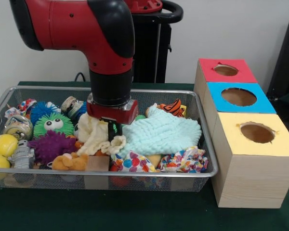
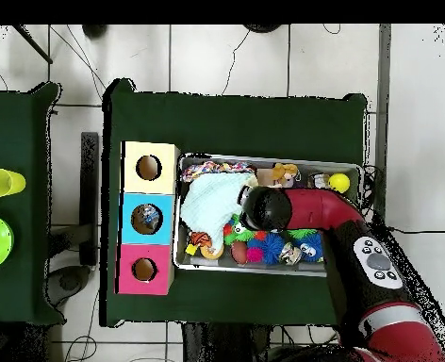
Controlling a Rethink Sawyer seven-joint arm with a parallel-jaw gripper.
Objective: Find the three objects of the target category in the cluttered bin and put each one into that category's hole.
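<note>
Gripper (image 1: 111, 129) down in the bin (image 1: 208, 159) centre, buried in a cream cloth (image 1: 97, 136), finger state can't tell; mint cloth (image 1: 161, 134) toward the boxes' (image 1: 253, 163) edge

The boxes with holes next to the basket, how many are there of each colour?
Red box: 1
Blue box: 1
Yellow box: 1
Total: 3 boxes, each with one round hole on top, standing in a row beside the bin.
</note>
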